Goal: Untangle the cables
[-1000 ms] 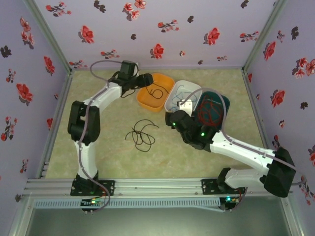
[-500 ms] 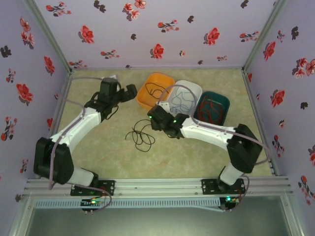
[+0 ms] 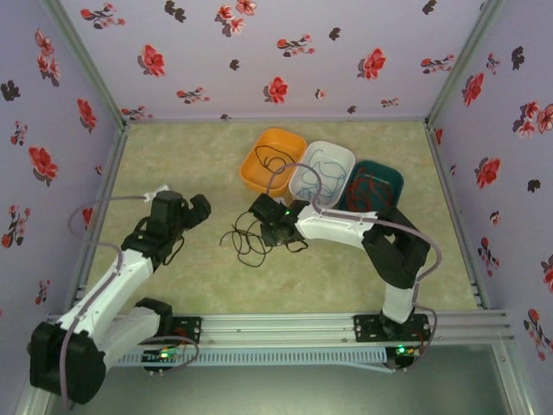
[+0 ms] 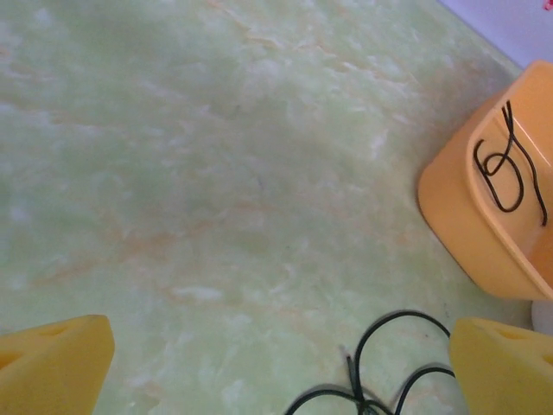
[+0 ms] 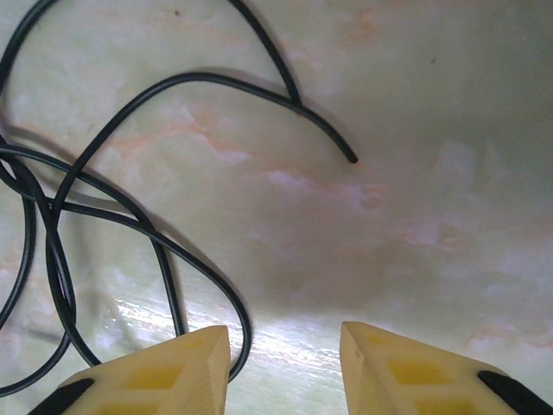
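Observation:
A loose black cable [image 3: 244, 244] lies in loops on the table's middle. My right gripper [image 3: 259, 226] hovers low over its right side, open. In the right wrist view the gripper [image 5: 285, 367] has bare table between its fingers, and one loop of the black cable [image 5: 130, 220] curves just inside the left finger [image 5: 151, 376]. My left gripper [image 3: 199, 207] sits left of the cable, wide open and holding nothing. Its wrist view shows the gripper [image 4: 281, 367] and a black cable loop [image 4: 389, 363] near the right finger. A blue cable [image 3: 321, 164] and a red cable [image 3: 370, 186] rest in trays.
Three trays stand in a row at the back: an orange tray [image 3: 256, 169] holding another black cable [image 3: 275, 158], a white tray [image 3: 342, 157], a teal tray [image 3: 393, 178]. The orange tray [image 4: 471, 216] is at the right in the left wrist view. Flowered walls enclose the table.
My left arm has pulled back from the orange tray toward the near left, its jaws opening wide. My right arm has swung left from the trays to the black cable, jaws narrowing.

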Robot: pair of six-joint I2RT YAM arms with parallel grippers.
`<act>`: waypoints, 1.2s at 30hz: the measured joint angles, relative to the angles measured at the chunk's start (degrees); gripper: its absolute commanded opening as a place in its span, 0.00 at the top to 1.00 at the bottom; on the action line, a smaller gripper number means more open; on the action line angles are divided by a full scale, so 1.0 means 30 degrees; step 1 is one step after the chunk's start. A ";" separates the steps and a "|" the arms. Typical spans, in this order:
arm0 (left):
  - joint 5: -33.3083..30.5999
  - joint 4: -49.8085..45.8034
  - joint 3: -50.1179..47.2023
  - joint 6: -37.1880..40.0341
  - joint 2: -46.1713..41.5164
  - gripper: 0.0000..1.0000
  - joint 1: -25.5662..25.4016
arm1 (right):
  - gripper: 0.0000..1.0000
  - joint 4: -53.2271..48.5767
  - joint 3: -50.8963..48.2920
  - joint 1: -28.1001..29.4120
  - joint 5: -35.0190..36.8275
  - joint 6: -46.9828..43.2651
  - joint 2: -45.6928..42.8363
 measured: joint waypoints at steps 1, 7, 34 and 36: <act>-0.0087 -0.0219 -0.0262 -0.0153 -0.0415 0.00 0.0029 | 0.62 -0.0087 0.0146 0.0073 -0.0022 0.0007 0.0197; -0.0313 -0.0780 -0.1027 -0.0648 -0.1443 0.00 0.0117 | 0.64 -0.0743 0.1333 0.0619 -0.0066 0.0022 0.1421; -0.0415 -0.0758 -0.1071 -0.0882 -0.0525 0.00 0.0153 | 0.88 -0.3373 0.1603 0.1107 0.1071 0.0036 0.2375; -0.0415 -0.0758 -0.1071 -0.0925 -0.0525 0.00 0.0160 | 0.84 -0.4029 0.1253 0.1107 0.1180 -0.0080 0.2178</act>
